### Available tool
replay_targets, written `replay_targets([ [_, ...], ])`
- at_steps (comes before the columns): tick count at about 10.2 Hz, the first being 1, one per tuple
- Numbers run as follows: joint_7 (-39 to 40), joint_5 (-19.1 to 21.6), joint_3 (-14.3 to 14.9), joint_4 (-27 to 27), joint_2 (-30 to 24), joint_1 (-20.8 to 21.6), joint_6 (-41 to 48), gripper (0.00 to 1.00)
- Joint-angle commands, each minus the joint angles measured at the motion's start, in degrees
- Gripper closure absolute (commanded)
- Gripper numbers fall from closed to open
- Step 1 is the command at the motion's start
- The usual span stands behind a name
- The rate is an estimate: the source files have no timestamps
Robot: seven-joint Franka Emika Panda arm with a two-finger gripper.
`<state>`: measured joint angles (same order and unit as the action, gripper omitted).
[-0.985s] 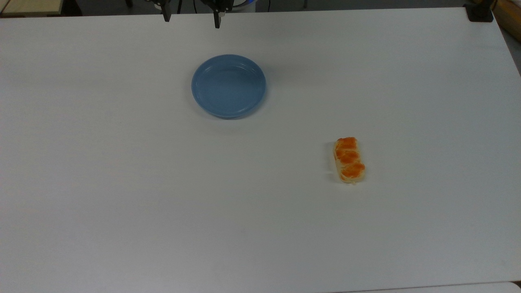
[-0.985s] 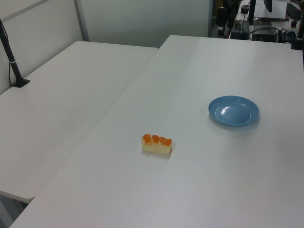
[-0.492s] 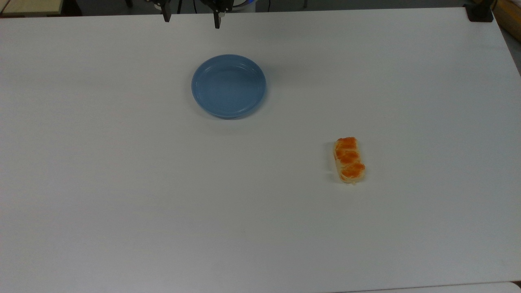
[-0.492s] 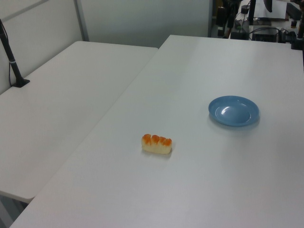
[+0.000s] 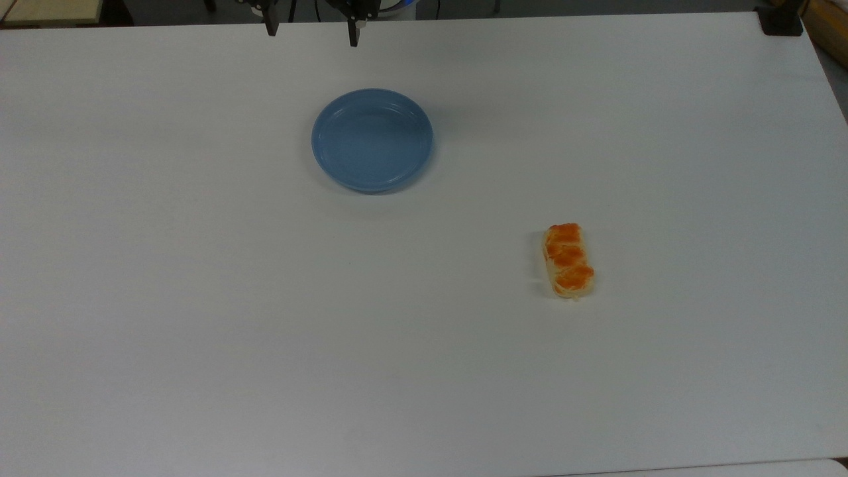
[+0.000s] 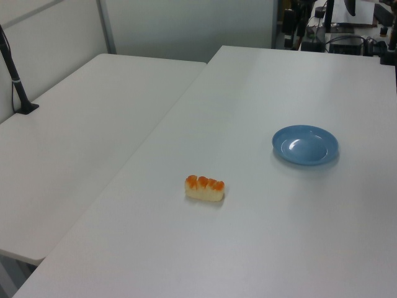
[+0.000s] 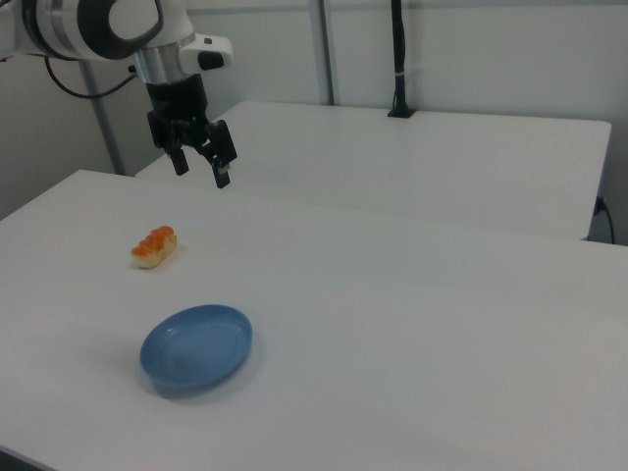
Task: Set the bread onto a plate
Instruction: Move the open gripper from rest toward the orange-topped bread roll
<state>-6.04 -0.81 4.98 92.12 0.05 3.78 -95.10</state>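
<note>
Top view, left to right. The gripper hangs at the far edge of the white table, its two dark fingers spread wide apart and pinching nothing; one fingertip lies toward the top view's left, the other to its right. Just nearer than the gripper sits the plate, light blue, round and bare. Well apart from it, toward the top view's right and nearer, lies the bread, flat on the table with its orange-brown lumps up and its long axis running near to far.

Left view. The bread rests near the table's middle; the plate stands farther off, toward the left view's right.

Right view. The arm reaches in from the right view's upper left, and the gripper is raised above the table with its fingers parted. The bread lies below it, clear of the fingers; the plate sits nearer.

Compared with the frames of one second and half a second ago, nothing differs: bread and plate lie in the same places, and the gripper keeps the same position and the same spread.
</note>
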Motion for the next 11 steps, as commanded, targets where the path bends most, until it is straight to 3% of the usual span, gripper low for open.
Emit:
replay_targets([
  [1,0.8,-0.7,0.9,2.6,-1.7,1.2,-1.7,0.00],
  [7,0.7,-0.3,0.6,5.9,-0.5,4.7,-5.2,0.00],
  [11,-0.2,0.5,-0.5,6.7,5.5,9.0,-13.2,0.00],
])
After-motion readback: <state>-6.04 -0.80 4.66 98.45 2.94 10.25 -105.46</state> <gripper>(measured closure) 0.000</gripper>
